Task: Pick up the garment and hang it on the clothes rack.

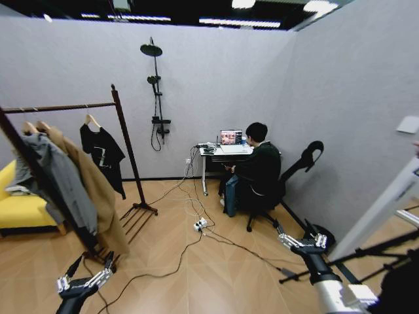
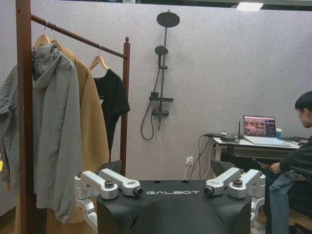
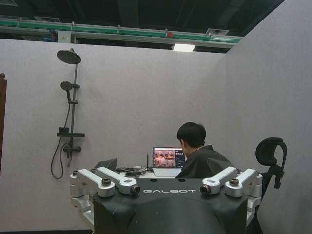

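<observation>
Grey-walled room, garment (image 1: 103,154) on clothes rack (image 1: 128,152).

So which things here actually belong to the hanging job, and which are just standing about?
Belongs to the job:
- black T-shirt on its wooden hanger, on the rail
- clothes rack
- left gripper, fingers open, held low
- right gripper, fingers open, held low

Just standing about:
- grey jacket
- tan coat
- shower stand
- desk with laptop
- yellow sofa
</observation>
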